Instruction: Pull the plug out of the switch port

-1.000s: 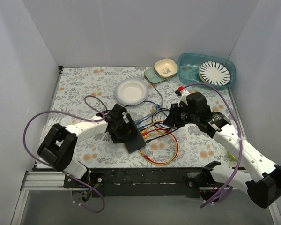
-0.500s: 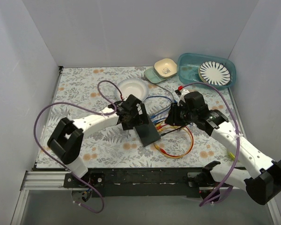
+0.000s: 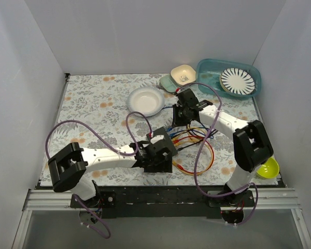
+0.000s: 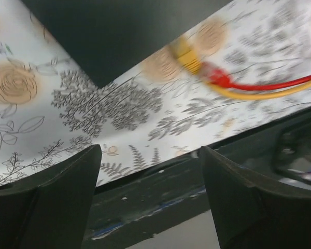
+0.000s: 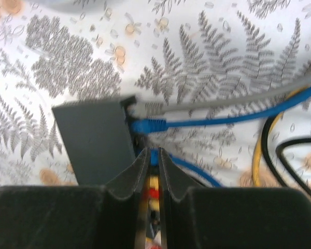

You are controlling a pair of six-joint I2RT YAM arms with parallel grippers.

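Note:
The switch [image 3: 166,145] is a flat black box near the table's front middle, with coloured cables running off to its right. In the right wrist view the switch [image 5: 96,140] carries a grey plug [image 5: 154,108] and a blue plug [image 5: 149,125] in its sockets, with more blue, yellow and red plugs behind the fingers. My right gripper [image 5: 151,154] hovers over that socket row with its jaws shut to a thin slit; in the top view it [image 3: 180,119] sits just beyond the switch. My left gripper [image 4: 150,171] is open and empty, pointing at the table's front edge; the switch corner [image 4: 119,36] lies beyond it.
Loops of yellow, red, blue and black cable [image 3: 199,145] lie right of the switch. A white bowl [image 3: 145,100], a cream bowl [image 3: 183,74] and a teal tub [image 3: 212,70] holding a striped plate [image 3: 237,80] stand at the back. A yellow-green bowl [image 3: 268,167] sits front right.
The left arm has swung right and toward the front edge, and the switch has moved right too. The right arm has pulled back and left, folding over the switch's cables.

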